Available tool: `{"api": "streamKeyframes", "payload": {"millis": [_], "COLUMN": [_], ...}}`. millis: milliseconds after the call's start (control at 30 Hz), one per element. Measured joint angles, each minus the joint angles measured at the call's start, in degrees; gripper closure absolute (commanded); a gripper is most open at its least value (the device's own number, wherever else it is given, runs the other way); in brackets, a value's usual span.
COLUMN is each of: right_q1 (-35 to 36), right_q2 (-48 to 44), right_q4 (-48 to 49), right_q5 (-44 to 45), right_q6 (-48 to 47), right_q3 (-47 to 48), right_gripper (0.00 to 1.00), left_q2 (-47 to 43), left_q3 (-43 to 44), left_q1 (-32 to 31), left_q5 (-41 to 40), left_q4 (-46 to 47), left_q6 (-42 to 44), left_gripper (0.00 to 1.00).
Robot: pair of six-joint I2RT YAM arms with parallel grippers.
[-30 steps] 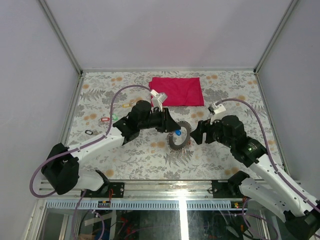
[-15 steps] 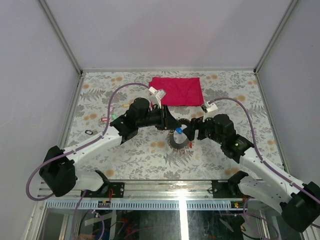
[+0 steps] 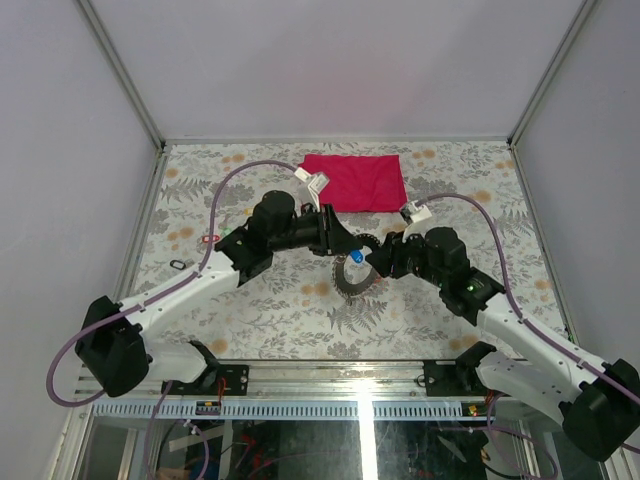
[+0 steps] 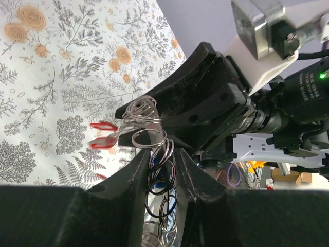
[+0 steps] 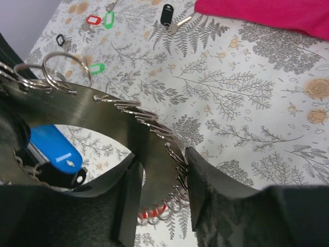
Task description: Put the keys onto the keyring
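Note:
The keyring (image 3: 352, 280), a broad dark grey band fringed with small split rings, hangs above mid-table between both arms. My left gripper (image 3: 343, 246) is shut on its far rim; in the left wrist view the split rings (image 4: 160, 177) sit squeezed between the fingers. My right gripper (image 5: 162, 193) straddles the keyring's band (image 5: 121, 121), one finger on the inner edge, the other against the fringed outer edge. A blue-tagged key (image 5: 51, 152) hangs in the ring's opening, a red-tagged one (image 4: 105, 140) off its rim. Loose keys lie far left: red (image 5: 93, 19), green (image 5: 108, 19), black (image 5: 166, 14).
A red folded cloth (image 3: 355, 182) lies at the back centre. More loose keys lie at the left of the floral table: a green tag (image 5: 96, 68) and a small black one (image 5: 60, 39). The enclosure's frame rail (image 3: 140, 230) borders the left side.
My right arm has swung left to the keyring and its jaws have narrowed onto the band. The left arm lifted the ring slightly towards the back, still gripping it.

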Motion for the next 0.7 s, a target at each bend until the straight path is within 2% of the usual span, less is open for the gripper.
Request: {"api": "streamKeyframes", "payload": {"millis": [167,300,433,567,600,633,700], "right_q1": [0.3,0.6,0.4,0.3,0.3,0.2,0.2], "right_q2": [-1.4,-3.0,-2.5,2.0,3.2,4.2,5.4], "right_q4": [0.1,-2.6,-11.6,-23.0,-25.3,-27.7,-31.5], "right_q5": [-0.4,1.2,6.9,11.3,11.9,12.5,13.2], "right_q6": [1.0,1.8,2.5,1.8,1.5,1.2,0.7], "right_q3": [0.1,2.1,7.7,18.1,20.6,22.9,26.1], "right_gripper": [0.85,1.0,1.0,1.0,1.0,1.0,1.0], "left_q2": [-0.3,-1.5,-4.2,-7.5,-8.4,-9.3,-10.8], "left_q3": [2.5,5.2,10.3,15.8,16.5,16.9,17.2], "left_q1": [0.3,0.3,0.5,0.6,0.6,0.6,0.6], "left_q5": [-0.1,-1.4,-4.6,-9.7,-11.1,-12.4,-14.9], "left_q4": [-1.7,-4.7,-10.4,-16.0,-17.1,-18.1,-19.9], "left_q6": [0.7,2.9,7.0,11.9,13.0,14.0,15.8], "left_gripper": [0.78,0.55,0.31,0.19,0.07,0.02,0.01]}}
